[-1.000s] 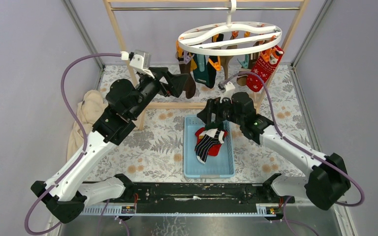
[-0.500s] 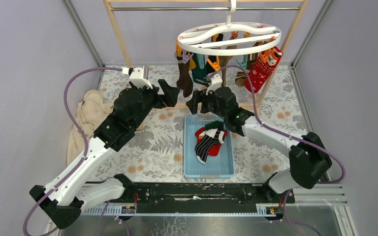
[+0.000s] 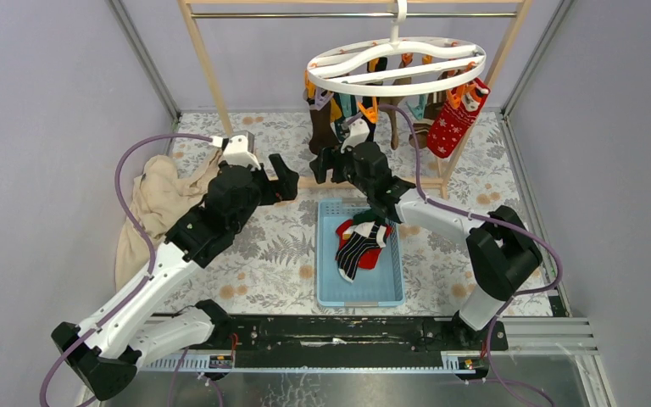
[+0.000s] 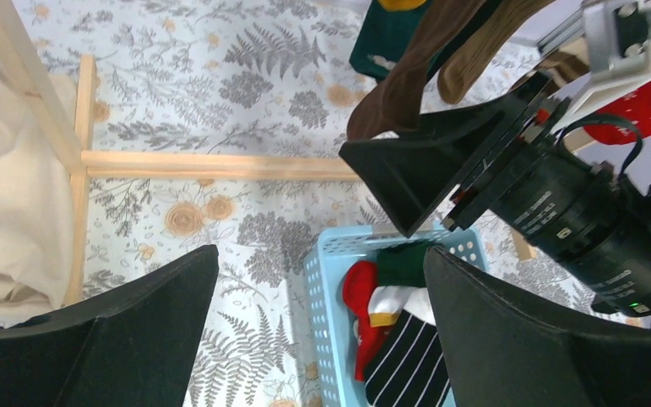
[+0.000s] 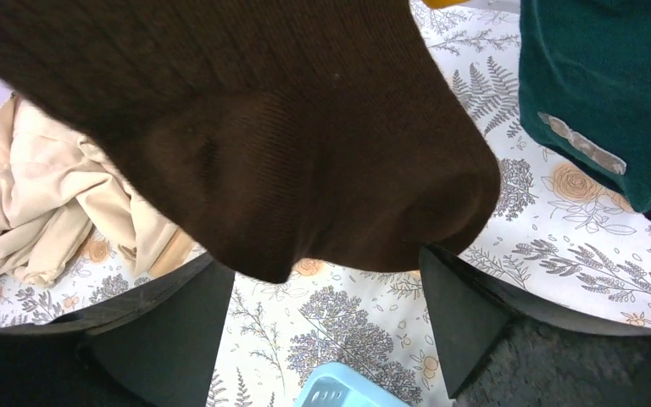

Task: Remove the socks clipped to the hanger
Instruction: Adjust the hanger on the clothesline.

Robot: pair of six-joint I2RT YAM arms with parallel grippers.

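The left gripper has been lowered and drawn back from the hanging socks. The right gripper has been carried from above the blue basket up to the toe of the brown sock, its jaws opened slightly wider. The elbow of the right arm has been swung inward from the table's right edge.

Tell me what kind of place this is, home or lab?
Probably a lab robot cell staged for laundry, not a home: plain grey panel walls, a black mounting rail along the near edge, and a sock hanger hung on a bare wooden rack.
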